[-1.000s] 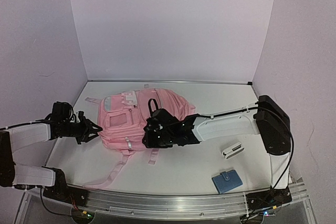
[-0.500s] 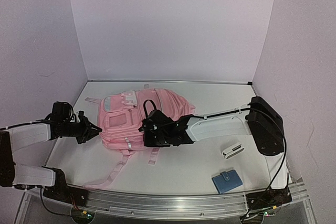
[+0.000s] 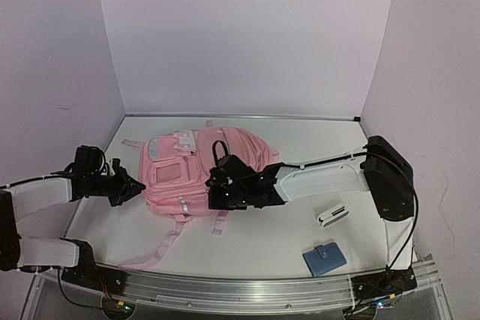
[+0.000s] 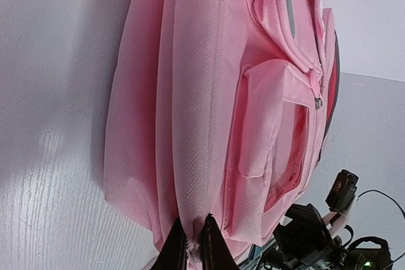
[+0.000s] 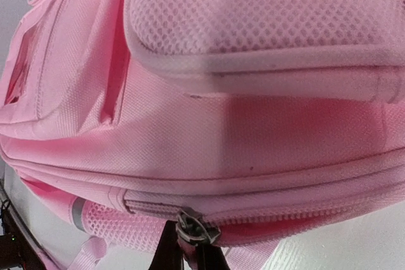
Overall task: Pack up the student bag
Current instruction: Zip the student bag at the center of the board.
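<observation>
Jaws of the left gripper [image 3: 137, 184] were pressed together on a fold of fabric at the left side of the student bag [image 3: 184, 166]. That pink bag lay flat on the table [image 3: 300, 144], left of centre, with its shoulder straps trailing toward the near edge. On its right side, the right gripper [image 3: 214, 187] had its jaws pinched on the bag at the zip pull [image 5: 195, 226]. Further right, well apart from the bag, lay a small white case [image 3: 331, 214] and, nearer the front edge, a blue wallet [image 3: 324, 258].
</observation>
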